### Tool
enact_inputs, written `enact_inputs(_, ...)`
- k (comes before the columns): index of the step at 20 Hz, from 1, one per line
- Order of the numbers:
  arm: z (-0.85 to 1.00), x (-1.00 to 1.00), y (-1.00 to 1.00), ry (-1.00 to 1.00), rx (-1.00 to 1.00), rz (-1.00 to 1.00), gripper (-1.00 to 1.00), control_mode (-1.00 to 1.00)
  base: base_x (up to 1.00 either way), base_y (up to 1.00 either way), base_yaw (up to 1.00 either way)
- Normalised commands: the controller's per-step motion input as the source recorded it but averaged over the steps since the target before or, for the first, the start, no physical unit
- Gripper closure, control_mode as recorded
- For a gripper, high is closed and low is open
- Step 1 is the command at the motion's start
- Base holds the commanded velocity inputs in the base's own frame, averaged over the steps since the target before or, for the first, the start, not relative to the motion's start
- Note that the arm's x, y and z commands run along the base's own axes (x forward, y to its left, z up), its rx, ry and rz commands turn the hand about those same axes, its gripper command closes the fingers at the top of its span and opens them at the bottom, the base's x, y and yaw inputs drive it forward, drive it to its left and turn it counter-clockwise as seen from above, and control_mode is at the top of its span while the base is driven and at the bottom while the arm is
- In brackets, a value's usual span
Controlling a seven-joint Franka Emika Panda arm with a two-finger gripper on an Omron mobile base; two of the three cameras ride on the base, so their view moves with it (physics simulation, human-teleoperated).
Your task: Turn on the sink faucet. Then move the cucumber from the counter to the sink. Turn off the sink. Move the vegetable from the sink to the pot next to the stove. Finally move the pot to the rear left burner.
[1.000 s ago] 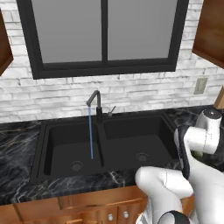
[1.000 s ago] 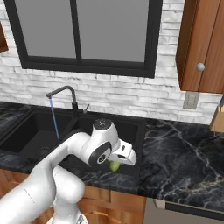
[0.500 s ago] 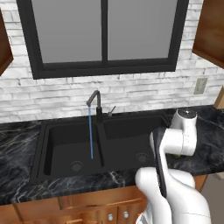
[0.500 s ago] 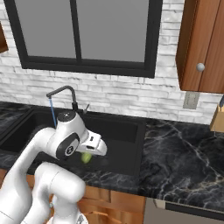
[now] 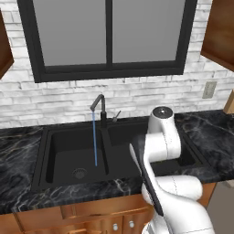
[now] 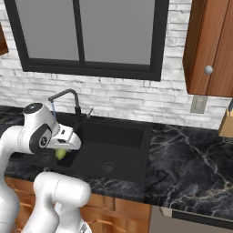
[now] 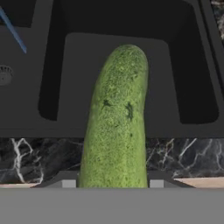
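My gripper (image 6: 63,149) is shut on the green cucumber (image 7: 116,127), whose tip also shows under the hand as the cucumber (image 6: 60,154). In the hand view the gripper (image 7: 112,183) holds it pointing over the front rim of the black sink (image 7: 192,65), toward the right basin. The black faucet (image 5: 98,107) stands behind the divider and runs a thin blue stream (image 5: 94,139) into the left basin, near its drain (image 5: 79,173). The faucet (image 6: 68,96) and sink (image 6: 118,141) lie just past the hand. The pot is out of view.
Black marble counter (image 6: 191,159) stretches right of the sink, with a knife block (image 6: 226,123) at its far right and a wall outlet (image 6: 198,103) above. A wooden cabinet (image 6: 211,45) hangs overhead. My own arm (image 5: 161,137) blocks part of the right basin.
The arm has swung left from the counter at the right to the sink's front edge, carrying the cucumber with it. Water keeps running.
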Motion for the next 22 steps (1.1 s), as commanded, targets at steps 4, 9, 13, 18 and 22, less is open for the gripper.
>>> enact_inputs(4, 0.06, 0.0, 1.0, 0.0, -0.01, 0.07, 1.0, -1.0, 0.0, 0.0, 0.0)
enact_inputs(9, -0.02, 0.0, 0.86, 0.0, -0.03, 0.04, 1.0, -1.0, 0.0, 0.0, 0.0)
enact_inputs(13, -0.1, 0.03, 0.19, 0.0, -0.05, 0.03, 1.0, -1.0, 0.0, 0.0, 0.0)
enact_inputs(18, -0.11, 0.25, 0.36, 0.0, -0.01, 0.0, 1.0, -1.0, 0.0, 0.0, 0.0)
enact_inputs(22, -0.11, 0.28, 0.29, 0.02, 0.0, 0.0, 1.0, -1.0, 0.0, 0.0, 0.0)
